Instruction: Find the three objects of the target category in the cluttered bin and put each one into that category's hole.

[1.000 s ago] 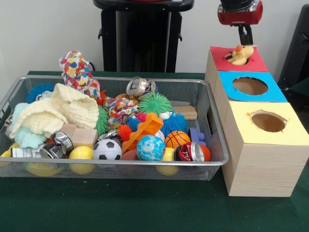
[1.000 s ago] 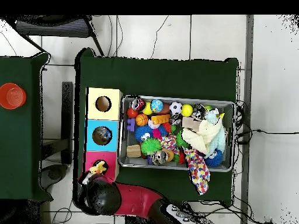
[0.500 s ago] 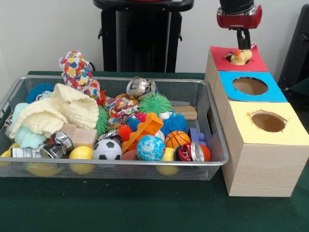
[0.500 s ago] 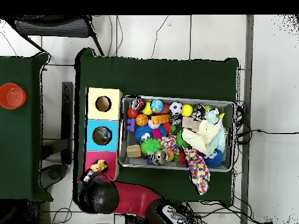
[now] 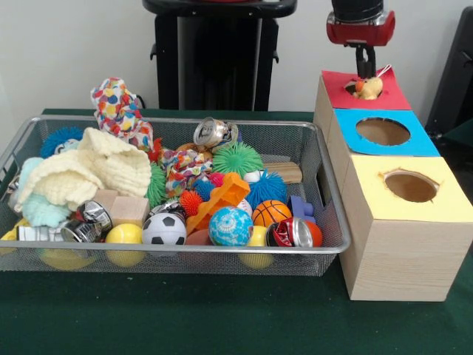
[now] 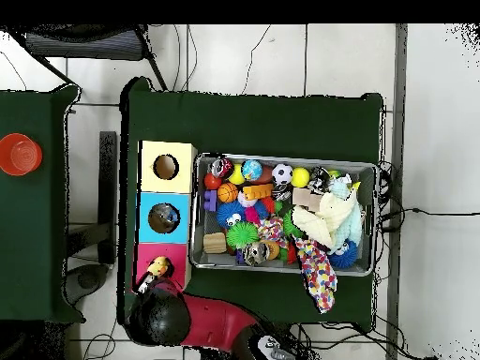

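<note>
The wire-mesh bin point(image 5: 330, 194) holds several balls, spiky toys, cans, cloths and wooden blocks; it also shows in the overhead view point(image 6: 195, 212). A yellow duck toy point(image 5: 368, 87) sits partly sunk in the round hole of the red-topped box point(image 5: 393, 97). My gripper point(image 5: 365, 68) hangs straight above the duck, at or just over its head. In the overhead view the arm's black head point(image 6: 159, 317) covers the gripper, and the duck point(image 6: 156, 268) shows on the red top point(image 6: 171, 255).
A blue-topped box point(image 5: 421, 145) and a yellow-topped box point(image 5: 446, 201), each with a round hole, stand in a row with the red one beside the bin. A patterned cloth point(image 6: 319, 272) hangs over the bin's rim. The black pedestal point(image 5: 218, 55) stands behind.
My gripper has shifted a little to the left above the red box. The duck has sunk lower into the red box's hole.
</note>
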You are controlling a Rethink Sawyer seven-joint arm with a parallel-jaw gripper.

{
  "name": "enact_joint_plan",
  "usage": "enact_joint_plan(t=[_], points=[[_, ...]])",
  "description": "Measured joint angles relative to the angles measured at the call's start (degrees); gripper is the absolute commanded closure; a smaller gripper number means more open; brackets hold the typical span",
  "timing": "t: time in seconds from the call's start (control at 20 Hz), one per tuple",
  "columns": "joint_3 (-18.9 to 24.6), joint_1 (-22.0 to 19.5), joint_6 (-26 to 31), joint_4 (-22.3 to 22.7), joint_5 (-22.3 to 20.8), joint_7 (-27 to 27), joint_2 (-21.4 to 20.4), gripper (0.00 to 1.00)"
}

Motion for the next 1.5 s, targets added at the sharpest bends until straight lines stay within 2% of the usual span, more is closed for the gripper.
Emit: enact_joint_plan(t=[0.5, 0.95, 1.5], points=[[-5.1, 2.4, 0.0, -2.1, -1.0, 0.0, -0.9, 1.00], [-6.5, 2.4, 0.2, -3.4, -1.4, 0.0, -2.0, 1.00], [-8.0, 3.1, 10.6, -3.5, -1.4, 0.0, -9.3, 1.00]])
